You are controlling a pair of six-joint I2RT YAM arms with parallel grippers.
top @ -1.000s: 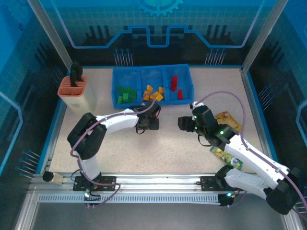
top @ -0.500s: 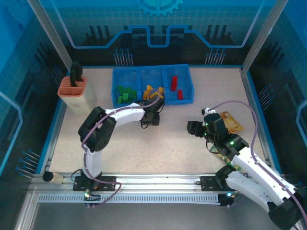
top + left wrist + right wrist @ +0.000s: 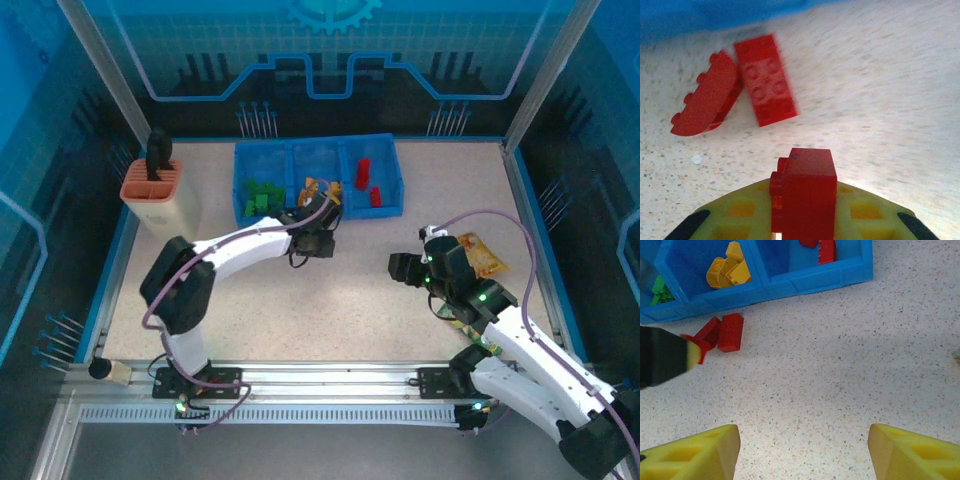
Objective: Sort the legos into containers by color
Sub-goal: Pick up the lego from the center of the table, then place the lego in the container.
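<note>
We have a red brick (image 3: 807, 190) clenched in the left jaws, pinched between its studded face and its underside with studs showing at its left. It hangs clear of the counter (image 3: 890, 100), just before the tray (image 3: 815, 280). We judge it light, rigid and slick, so a square pinch on opposite faces suits it, while a corner hold would likely let it twist out. Just ahead, a flat brick (image 3: 765, 80) and a curved brick (image 3: 702, 100), both red, lie touching on the counter. The left arm (image 3: 240, 250) stretches forward and rightward, wrist low by the tray's middle. The right arm (image 3: 500, 320) is bent over open counter, its jaws released, grasping nothing.
</note>
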